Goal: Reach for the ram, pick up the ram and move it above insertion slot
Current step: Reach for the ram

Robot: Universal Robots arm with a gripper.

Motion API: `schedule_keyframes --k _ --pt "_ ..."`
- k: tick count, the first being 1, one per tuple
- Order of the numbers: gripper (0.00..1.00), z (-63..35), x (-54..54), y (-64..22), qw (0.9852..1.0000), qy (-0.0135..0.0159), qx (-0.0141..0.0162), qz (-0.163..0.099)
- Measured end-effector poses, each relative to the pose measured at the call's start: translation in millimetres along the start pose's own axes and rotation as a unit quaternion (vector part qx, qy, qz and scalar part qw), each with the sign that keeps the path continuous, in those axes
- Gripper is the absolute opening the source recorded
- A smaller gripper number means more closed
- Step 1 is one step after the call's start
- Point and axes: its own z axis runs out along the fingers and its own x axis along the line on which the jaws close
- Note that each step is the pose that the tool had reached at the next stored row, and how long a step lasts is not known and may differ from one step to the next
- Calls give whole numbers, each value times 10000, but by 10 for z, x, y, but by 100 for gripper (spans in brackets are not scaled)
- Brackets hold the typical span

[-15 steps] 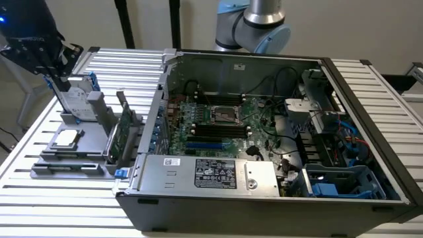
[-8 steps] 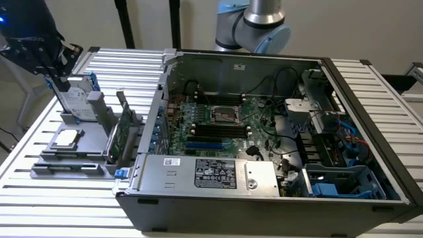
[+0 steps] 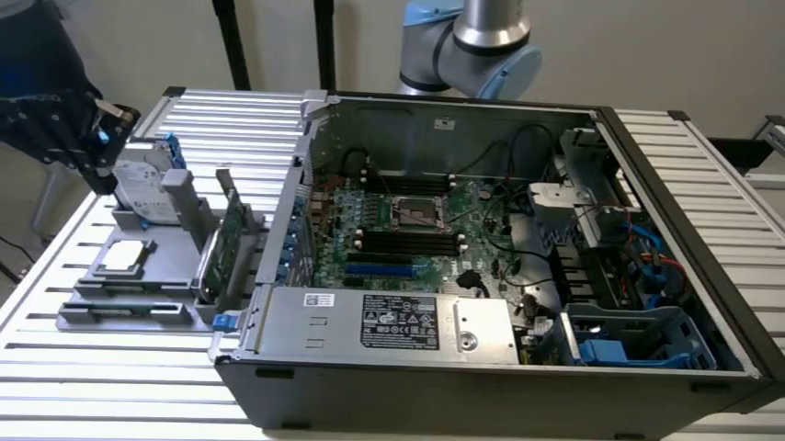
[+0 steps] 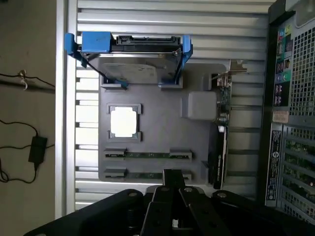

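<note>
We judged the ram (image 4: 147, 154), on edge in a slot of the tray (image 4: 162, 132), light, stiff yet fragile, best gripped across its long top edge, while the pincer (image 4: 173, 178) hung above the tray, narrow and empty.

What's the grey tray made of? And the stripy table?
The grey tray looks like matte plastic, probably: dull, even grey, moulded pockets. The stripy table looks like bare metal, perhaps aluminium: silvery ribs with a soft shine.
</note>
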Motion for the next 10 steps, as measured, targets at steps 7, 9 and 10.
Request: schedule_keyframes --k 7,9,10 --pt "11 21 7 -317 10000 6 0 0" --pt "11 27 10 -410 10000 7 0 0" --pt "11 27 12 -450 10000 8 0 0"
